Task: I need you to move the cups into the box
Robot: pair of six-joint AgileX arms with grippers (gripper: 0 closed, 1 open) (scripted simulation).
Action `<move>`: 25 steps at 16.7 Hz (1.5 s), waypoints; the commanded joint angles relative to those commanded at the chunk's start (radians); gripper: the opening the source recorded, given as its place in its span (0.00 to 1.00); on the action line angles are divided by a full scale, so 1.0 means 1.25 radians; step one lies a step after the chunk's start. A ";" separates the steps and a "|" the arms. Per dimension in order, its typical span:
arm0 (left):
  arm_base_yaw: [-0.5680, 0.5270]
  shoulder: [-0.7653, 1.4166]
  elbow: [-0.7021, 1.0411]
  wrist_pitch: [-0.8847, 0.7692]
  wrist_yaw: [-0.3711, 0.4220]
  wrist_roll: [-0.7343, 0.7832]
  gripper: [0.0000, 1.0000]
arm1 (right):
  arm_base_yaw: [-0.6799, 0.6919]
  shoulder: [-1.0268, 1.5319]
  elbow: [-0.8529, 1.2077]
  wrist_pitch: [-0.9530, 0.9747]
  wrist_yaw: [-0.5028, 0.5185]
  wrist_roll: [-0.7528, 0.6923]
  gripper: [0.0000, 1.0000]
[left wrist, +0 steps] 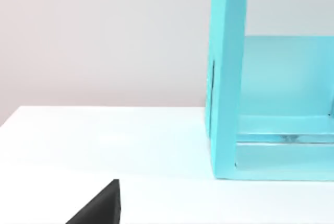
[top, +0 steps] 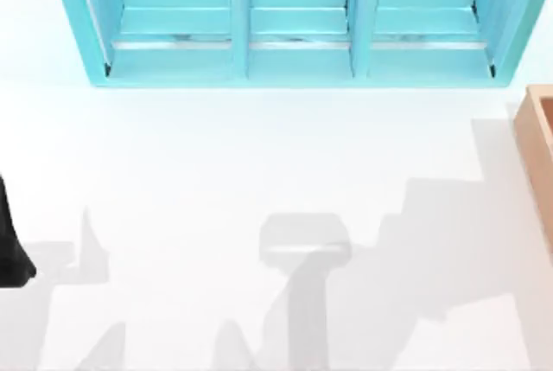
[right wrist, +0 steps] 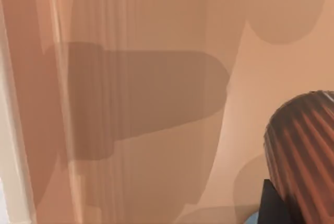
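Your right wrist view looks into the light tan wooden box [right wrist: 156,104], orange-brown inside, with the ribbed reddish-brown copper cup [right wrist: 305,156] close against a dark finger, likely for release, though the claw's grip can't be told.

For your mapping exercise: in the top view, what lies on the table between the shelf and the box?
Nothing: bare white table between the turquoise shelf and the box, in the top view.

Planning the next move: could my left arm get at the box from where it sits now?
Probably not easily. The left arm is at the table's far left edge, while the box is at the far right edge, the whole bare table between them. Nothing blocks the path; the span is the doubt.
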 joint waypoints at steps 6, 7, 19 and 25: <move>0.000 0.000 0.000 0.000 0.000 0.000 1.00 | 0.000 0.000 0.000 0.000 0.000 0.000 0.30; 0.000 0.000 0.000 0.000 0.000 0.000 1.00 | 0.000 0.000 0.000 0.000 0.000 0.000 0.38; 0.000 0.000 0.000 0.000 0.000 0.000 1.00 | 0.000 0.000 0.000 0.000 0.000 0.000 1.00; 0.000 0.000 0.000 0.000 0.000 0.000 1.00 | 0.001 0.001 0.002 -0.002 0.000 -0.001 1.00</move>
